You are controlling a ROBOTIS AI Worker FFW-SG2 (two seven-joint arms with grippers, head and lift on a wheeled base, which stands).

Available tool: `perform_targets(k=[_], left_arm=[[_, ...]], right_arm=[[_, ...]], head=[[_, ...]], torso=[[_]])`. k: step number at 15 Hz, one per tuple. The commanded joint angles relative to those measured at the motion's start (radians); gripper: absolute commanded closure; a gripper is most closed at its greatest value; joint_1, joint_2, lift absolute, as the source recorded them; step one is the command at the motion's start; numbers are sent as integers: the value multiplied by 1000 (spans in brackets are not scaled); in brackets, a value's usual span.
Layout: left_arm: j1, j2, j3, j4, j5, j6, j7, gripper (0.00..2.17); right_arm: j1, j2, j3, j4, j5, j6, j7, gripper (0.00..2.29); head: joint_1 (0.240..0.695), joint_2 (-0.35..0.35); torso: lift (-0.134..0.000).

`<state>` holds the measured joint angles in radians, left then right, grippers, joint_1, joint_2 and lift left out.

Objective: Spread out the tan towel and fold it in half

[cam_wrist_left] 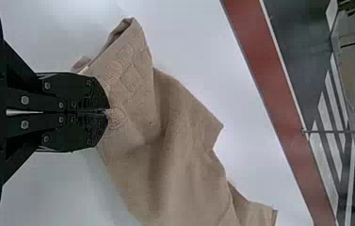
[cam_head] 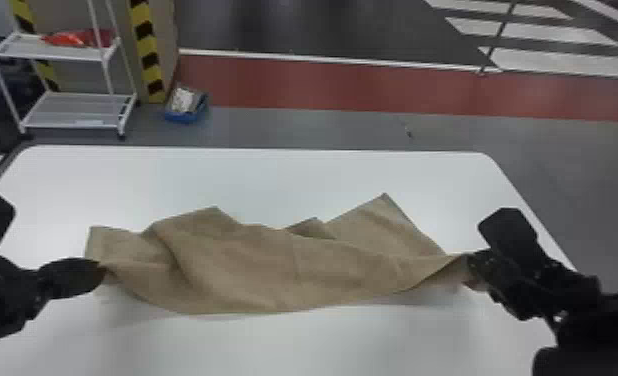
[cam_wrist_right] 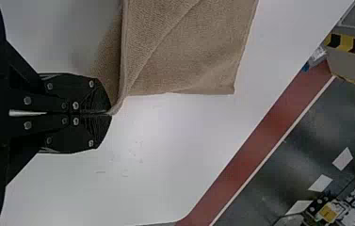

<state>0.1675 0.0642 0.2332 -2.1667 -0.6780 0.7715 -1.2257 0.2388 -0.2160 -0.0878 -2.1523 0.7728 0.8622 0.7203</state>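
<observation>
Head view has the towel (cam_head: 273, 270) strung sideways across the table (cam_head: 323, 182), bunched and creased, its far side spread in uneven points. The left gripper (cam_head: 102, 273) is closed on one end, and the right gripper (cam_head: 471, 265) is closed on what looks like a corner at the other. The likeliest trouble is a slip on the right: in the right wrist view just a thin lip of cloth sits at the very tips, so a hard sideways pull could tug it free. The left hold looks shallow too, and the cloth beside it doubles over; if that end isn't a true corner, stretching would leave the edge skewed and a flap tucked under. The far side is a separate risk. No gripper holds it, so dragging the towel could carry the crumples along rather than open them, and a fold made over them would come out lopsided. Gentle tension with a lift and lay seems safer, since pulling harder could just deepen the creases.
</observation>
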Motion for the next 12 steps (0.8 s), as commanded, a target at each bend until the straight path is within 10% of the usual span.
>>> perform_targets(k=[1,7,12], left_arm=[[-28,-1,5,-25,-5,56,0,1436],[-37,0,52,-1,2,56,20,1436],[-32,5,58,35,2,56,22,1436]], right_arm=[[-6,-92,2,-1,-17,-93,51,1760],[79,-309,28,25,46,-166,183,1663],[88,-316,63,69,75,-163,185,1430]], head=[[695,-117],[695,-92],[695,-119]], torso=[[-124],[-124],[-124]])
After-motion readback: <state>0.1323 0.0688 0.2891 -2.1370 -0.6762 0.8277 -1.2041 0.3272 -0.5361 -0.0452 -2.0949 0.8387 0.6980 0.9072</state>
